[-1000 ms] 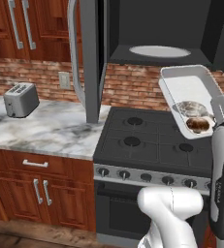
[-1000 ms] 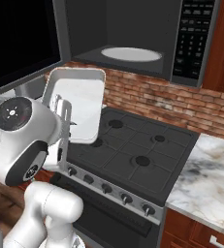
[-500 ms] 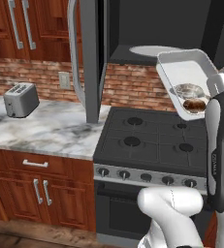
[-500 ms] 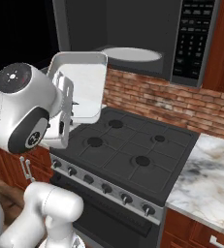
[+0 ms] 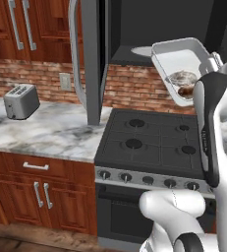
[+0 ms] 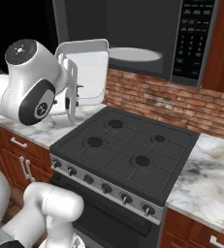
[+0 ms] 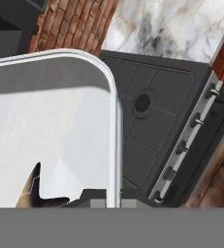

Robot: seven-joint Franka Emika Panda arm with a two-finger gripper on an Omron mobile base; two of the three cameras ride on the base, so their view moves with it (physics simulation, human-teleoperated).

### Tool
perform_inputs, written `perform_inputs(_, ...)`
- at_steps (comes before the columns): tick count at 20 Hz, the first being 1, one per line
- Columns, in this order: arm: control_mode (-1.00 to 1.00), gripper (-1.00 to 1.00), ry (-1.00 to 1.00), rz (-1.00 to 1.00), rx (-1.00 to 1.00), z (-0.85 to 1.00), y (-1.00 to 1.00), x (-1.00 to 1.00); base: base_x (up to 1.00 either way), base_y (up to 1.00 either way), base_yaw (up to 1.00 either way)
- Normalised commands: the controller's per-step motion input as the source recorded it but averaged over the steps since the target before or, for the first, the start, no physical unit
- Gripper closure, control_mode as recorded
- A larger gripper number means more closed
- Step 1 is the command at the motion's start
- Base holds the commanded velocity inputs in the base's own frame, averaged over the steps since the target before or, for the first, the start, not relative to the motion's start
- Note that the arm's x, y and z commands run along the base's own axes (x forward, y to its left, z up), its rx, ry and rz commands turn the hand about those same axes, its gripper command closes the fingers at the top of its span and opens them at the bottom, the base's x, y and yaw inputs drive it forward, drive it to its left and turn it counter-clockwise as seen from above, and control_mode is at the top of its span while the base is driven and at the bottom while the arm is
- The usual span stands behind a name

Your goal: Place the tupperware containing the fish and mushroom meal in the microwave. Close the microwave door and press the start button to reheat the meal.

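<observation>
Gripping the shallow translucent whitish plastic tupperware (image 5: 181,69) by its rim, two-finger gripper (image 7: 106,198) (jaws narrow) holds it raised toward the open black box-shaped microwave (image 6: 147,36) for loading.

- Tupperware (image 5: 180,64): whitish, tilted, raised above the stove beside the microwave (image 6: 147,34) mouth.
- Meal (image 5: 184,84): brown lump and pale piece (slid to low end).
- Microwave door (image 5: 89,59): swung open.

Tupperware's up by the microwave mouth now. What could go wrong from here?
1. The tupperware is held tilted, with the fish and mushroom meal piled at its low end; more tilt could spill it onto the stove.
2. The gripper pinches only the rim, so the container may slip.
3. It could catch the microwave opening's lower edge going in.
</observation>
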Motion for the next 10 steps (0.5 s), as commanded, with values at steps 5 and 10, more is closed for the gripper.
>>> perform_inputs(5,-1.0,1.0,0.0,0.0,-0.03,0.18,0.0,0.45,0.0,0.0,0.0)
perform_inputs(10,-1.0,1.0,0.0,-0.02,0.0,0.17,-0.05,0.43,0.0,0.0,0.0)
